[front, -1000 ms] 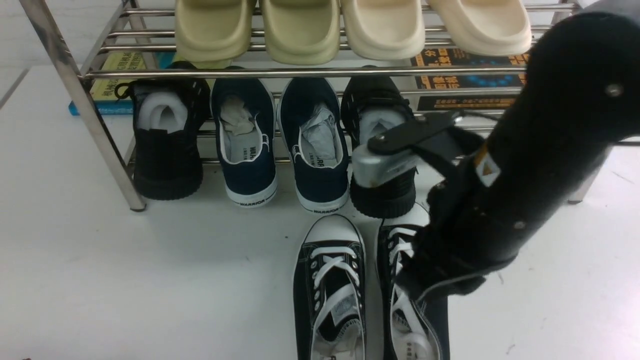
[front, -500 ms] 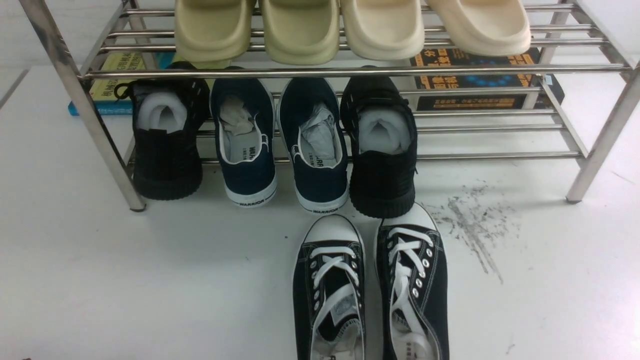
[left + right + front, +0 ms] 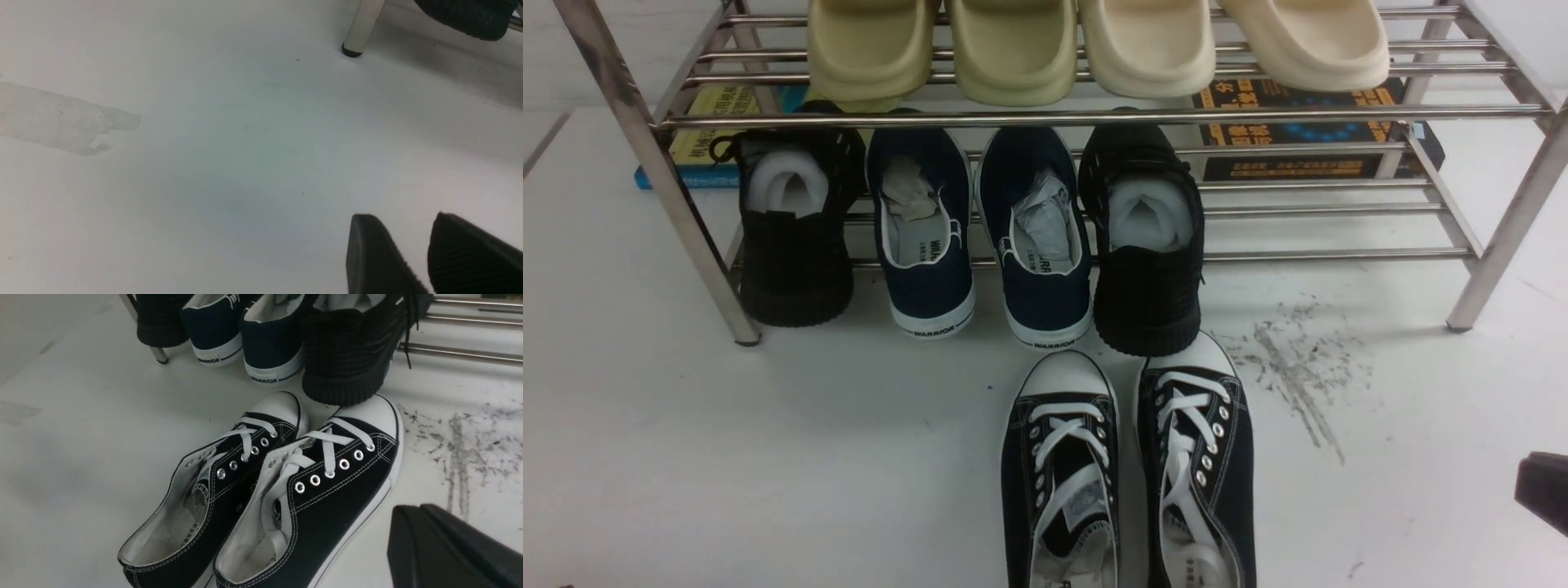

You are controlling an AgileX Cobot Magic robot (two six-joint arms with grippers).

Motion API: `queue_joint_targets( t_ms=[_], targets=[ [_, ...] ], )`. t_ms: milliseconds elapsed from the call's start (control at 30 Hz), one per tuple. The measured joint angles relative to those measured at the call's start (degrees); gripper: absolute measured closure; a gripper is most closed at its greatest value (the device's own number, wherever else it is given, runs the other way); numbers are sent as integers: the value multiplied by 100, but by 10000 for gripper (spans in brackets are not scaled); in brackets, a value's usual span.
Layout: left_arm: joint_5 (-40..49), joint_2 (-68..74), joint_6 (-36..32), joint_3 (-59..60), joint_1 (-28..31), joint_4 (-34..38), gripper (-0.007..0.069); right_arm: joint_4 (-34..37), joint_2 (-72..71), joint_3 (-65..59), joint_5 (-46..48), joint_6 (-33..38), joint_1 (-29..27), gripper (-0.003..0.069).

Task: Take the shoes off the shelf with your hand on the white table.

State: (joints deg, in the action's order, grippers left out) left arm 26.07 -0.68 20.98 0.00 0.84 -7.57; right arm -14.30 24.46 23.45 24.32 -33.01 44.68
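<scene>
Right end effector (image 3: 445, 547): closed, holding nothing, well above the counter (image 3: 727, 457), off the right-hand sneaker's outer side. Left end effector (image 3: 429, 257): pads slightly parted, empty, farther away, well clear of the shelf (image 3: 1086, 117) leg. You will find the canvas sneakers (image 3: 1127, 465) side by side on the counter, toe caps toward the shelf, long axes front-to-back. The right arm is nearer.
</scene>
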Motion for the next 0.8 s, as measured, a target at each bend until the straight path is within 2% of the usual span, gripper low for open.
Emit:
queue_joint_targets(
  t_ms=[133,800],
  targets=[
    [0,0,0,0,0,0,385,-105,0,-231,-423,-36,0,662],
    [0,0,0,0,0,0,385,-243,0,-291,-418,-41,0,650]
  ],
)
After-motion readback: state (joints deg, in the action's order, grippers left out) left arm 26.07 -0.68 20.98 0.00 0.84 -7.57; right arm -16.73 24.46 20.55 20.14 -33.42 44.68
